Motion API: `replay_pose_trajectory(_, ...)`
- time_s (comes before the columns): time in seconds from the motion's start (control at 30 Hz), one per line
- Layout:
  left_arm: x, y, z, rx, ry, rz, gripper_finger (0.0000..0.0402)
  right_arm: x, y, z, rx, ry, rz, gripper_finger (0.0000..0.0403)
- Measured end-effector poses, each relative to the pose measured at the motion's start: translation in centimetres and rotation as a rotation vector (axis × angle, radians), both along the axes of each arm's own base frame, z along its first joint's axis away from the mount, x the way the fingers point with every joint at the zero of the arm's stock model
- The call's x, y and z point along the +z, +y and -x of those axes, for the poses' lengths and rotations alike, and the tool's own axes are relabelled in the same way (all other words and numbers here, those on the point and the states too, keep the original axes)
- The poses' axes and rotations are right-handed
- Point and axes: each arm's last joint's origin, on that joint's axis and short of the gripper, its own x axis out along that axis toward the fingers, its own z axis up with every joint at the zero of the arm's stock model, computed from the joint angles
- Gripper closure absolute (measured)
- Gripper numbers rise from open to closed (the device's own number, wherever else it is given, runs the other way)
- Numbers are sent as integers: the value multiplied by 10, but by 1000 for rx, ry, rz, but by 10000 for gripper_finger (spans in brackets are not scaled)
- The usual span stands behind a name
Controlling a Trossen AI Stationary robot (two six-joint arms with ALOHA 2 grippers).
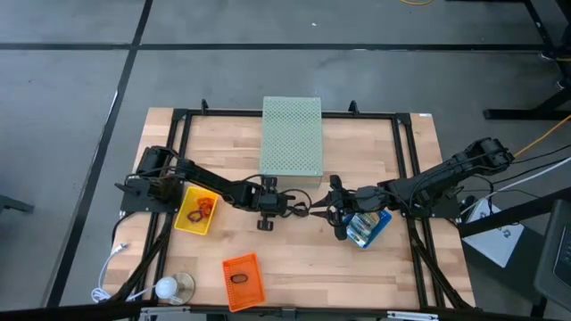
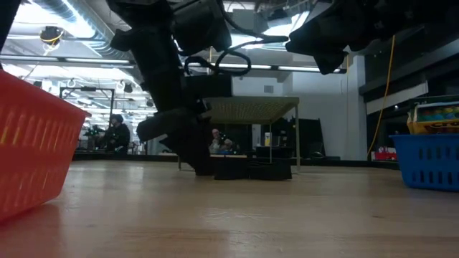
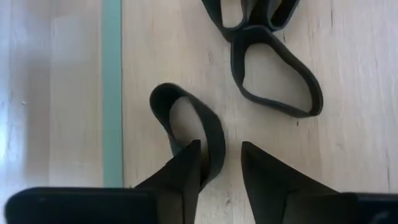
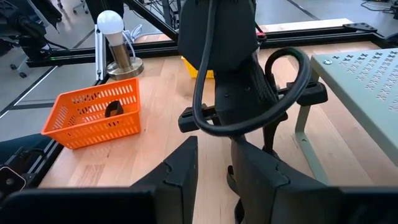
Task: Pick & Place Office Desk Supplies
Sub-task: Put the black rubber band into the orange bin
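I have the left gripper [image 3: 221, 163] low over the worktop [image 1: 294, 250] near the frame's centre in the high view. Its fingers [image 3: 186, 171] stand apart astride one end of a black loop [image 3: 186, 127] lying flat on the wood; they are not clamped on it. A second black loop [image 3: 273, 78] lies just beyond, apart from the first.

The right gripper [image 4: 214, 165] sits facing the left arm at mid-frame, its fingers slightly apart with nothing between them.

At the right of the high view, the blue tray [image 1: 370, 227] holds printed packets [image 1: 361, 225]. The yellow tray [image 1: 197, 211] at left holds small coloured rings [image 1: 198, 212]. The orange tray [image 1: 243, 281] at lower centre holds one black loop piece [image 4: 113, 109]. The pale green perforated box [image 1: 292, 138] stands at upper centre.
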Motion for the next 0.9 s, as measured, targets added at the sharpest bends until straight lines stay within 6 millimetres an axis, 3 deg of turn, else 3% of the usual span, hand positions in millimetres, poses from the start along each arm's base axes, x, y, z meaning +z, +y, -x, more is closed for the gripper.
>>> replay_pose_trajectory(0.3,4,-22,4,-83,4,-7,394,0,0,0,-2,2,5,305)
replay_pose_trajectory(0.5,19,-43,13,-150,-19,19,400,0,0,0,-2,2,5,305)
replay_pose_trajectory(0.73,56,-67,34,-156,-113,-20,400,-1,0,0,-1,5,6,305)
replay_pose_trajectory(0.9,68,-70,38,-109,-190,-75,386,-1,0,0,-2,4,6,305)
